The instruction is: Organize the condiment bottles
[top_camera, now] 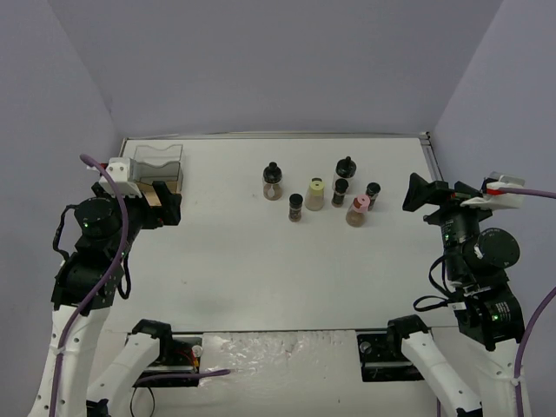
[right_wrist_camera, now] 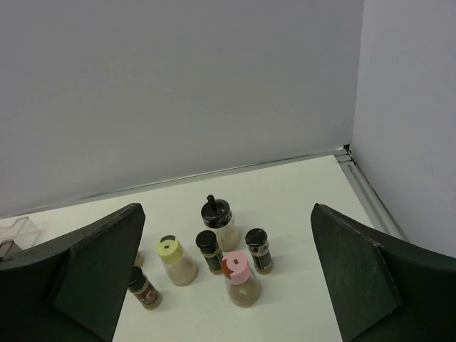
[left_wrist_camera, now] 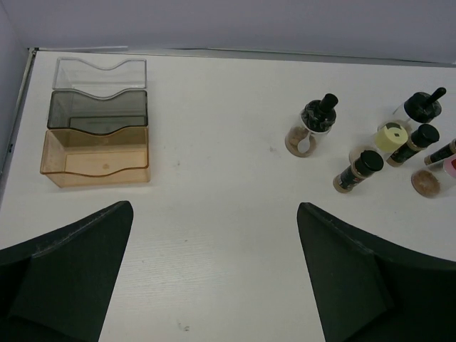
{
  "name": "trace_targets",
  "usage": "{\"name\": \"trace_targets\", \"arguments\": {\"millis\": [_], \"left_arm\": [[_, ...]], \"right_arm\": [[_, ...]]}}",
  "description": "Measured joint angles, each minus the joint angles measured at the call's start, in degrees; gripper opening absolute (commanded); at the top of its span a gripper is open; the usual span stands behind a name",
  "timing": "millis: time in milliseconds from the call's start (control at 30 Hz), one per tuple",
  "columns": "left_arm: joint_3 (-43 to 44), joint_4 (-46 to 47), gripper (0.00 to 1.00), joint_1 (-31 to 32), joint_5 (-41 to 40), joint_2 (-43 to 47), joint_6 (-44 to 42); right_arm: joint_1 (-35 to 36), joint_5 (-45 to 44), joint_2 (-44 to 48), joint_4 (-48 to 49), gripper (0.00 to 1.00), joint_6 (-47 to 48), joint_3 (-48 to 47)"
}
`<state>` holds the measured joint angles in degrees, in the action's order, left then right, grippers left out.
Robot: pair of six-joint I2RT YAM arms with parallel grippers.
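Several small clear spice jars stand grouped on the white table, back centre-right. There is a knob-topped jar (top_camera: 272,181), a second knob-topped jar (top_camera: 346,171), a yellow-capped jar (top_camera: 314,193), a pink-capped jar (top_camera: 357,209) and three small black-capped jars (top_camera: 295,207) (top_camera: 340,191) (top_camera: 373,195). My left gripper (top_camera: 168,208) is open and empty, above the table in front of the rack; its wrist view (left_wrist_camera: 215,210) shows bare table between the fingers. My right gripper (top_camera: 420,193) is open and empty, right of the jars and facing them (right_wrist_camera: 228,210). The rightmost small black-capped jar is the nearest to it.
A compartment rack (top_camera: 156,169) with clear, dark and amber sections (left_wrist_camera: 96,153) stands at the back left, close to my left gripper. Grey walls enclose the table on three sides, with a metal rail (top_camera: 430,152) along the right edge.
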<state>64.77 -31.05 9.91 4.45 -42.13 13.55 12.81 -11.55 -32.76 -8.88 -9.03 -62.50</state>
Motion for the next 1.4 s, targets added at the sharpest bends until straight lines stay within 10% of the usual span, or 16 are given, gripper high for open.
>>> {"name": "trace_targets", "arguments": {"millis": [367, 600, 933, 1400], "left_arm": [[0.20, 3.45, 0.97, 1.42, 8.10, -9.27, 5.85], [3.70, 9.00, 0.97, 13.57, 7.45, -25.18, 10.33], [18.10, 17.29, 0.97, 29.82, 3.64, -48.86, 10.96], [34.90, 20.35, 0.97, 33.29, -4.09, -73.46, 9.50]], "right_arm": [[0.01, 0.02, -0.24, -0.45, 1.00, -1.40, 1.74], [0.01, 0.04, -3.54, -2.41, 1.00, -3.29, 1.97], [-0.01, 1.21, -4.64, -3.41, 1.00, -4.32, 2.35], [0.01, 1.40, -4.68, -4.50, 1.00, -4.25, 4.14]]}}
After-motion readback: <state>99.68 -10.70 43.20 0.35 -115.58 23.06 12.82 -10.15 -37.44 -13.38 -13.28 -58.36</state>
